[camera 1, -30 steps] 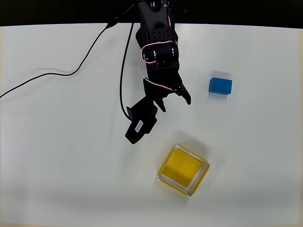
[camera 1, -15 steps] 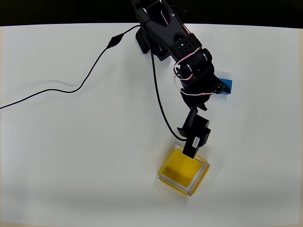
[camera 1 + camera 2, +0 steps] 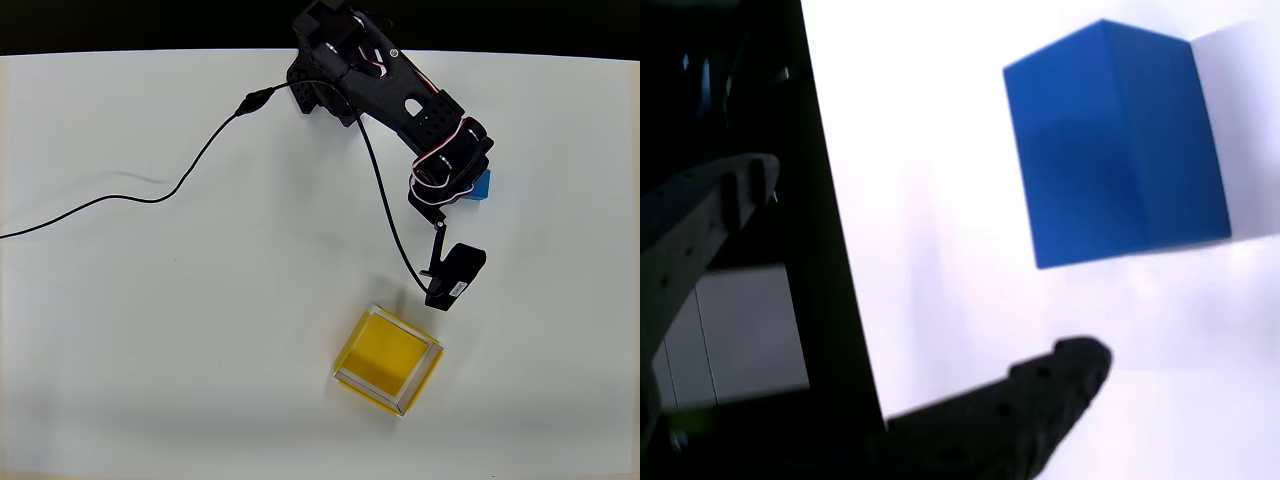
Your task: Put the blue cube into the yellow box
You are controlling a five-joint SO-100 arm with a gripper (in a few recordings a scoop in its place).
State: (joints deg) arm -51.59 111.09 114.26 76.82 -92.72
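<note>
The blue cube (image 3: 483, 186) rests on the white table at the right, mostly covered by my black arm, with just its right edge showing in the overhead view. My gripper (image 3: 452, 196) hovers right at the cube's left side and looks open, holding nothing. In the wrist view the blue cube (image 3: 1115, 145) looms large and close at the upper right, with one black finger (image 3: 1065, 375) just below it and not touching it. The yellow box (image 3: 388, 360) lies open-topped and empty at the lower middle, well apart from the cube.
A black cable (image 3: 150, 195) snakes across the table's left half from the arm's base (image 3: 325, 70) at the top edge. The wrist camera block (image 3: 456, 275) hangs between cube and box. A dark strip runs beyond the table's far edge.
The arm has swung from the table's middle to the right, passing over the yellow box's near corner, and now covers most of the blue cube. Cube and box have not moved.
</note>
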